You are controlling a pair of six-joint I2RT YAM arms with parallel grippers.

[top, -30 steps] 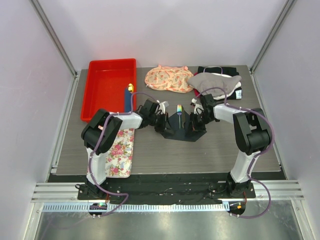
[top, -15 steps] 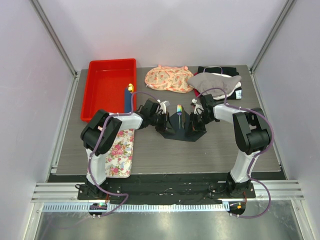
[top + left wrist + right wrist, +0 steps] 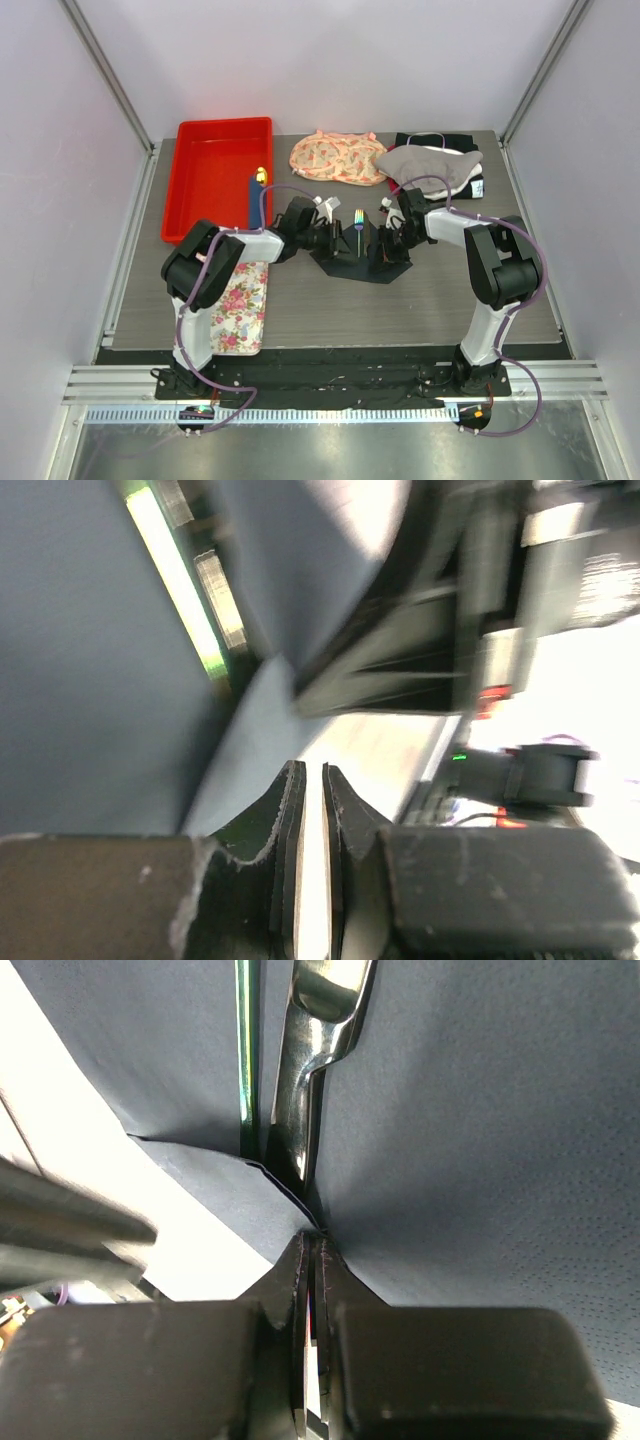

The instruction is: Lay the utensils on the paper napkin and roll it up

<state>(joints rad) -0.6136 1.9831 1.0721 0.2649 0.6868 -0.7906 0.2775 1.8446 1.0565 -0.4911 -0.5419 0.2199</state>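
1. Nearest, at lower left of the top view, a floral tray (image 3: 240,305) sits under the left arm.
2. Mid-frame is the napkin (image 3: 355,262), flat on the table with its near edge folded over.
3. The utensils (image 3: 358,222) lie on it, pointing away. The right wrist view shows them running into the fold.
4. The right gripper (image 3: 313,1240) is clamped tight on the napkin's fold.
5. The left gripper (image 3: 308,772) has its fingers nearly touching above the napkin, with nothing pinched.
6. Farther back there's a red bin (image 3: 215,175) at upper left, with a blue stick (image 3: 252,188) in it.
7. Along the top, a peach pouch (image 3: 335,157), then a grey cloth (image 3: 430,165).
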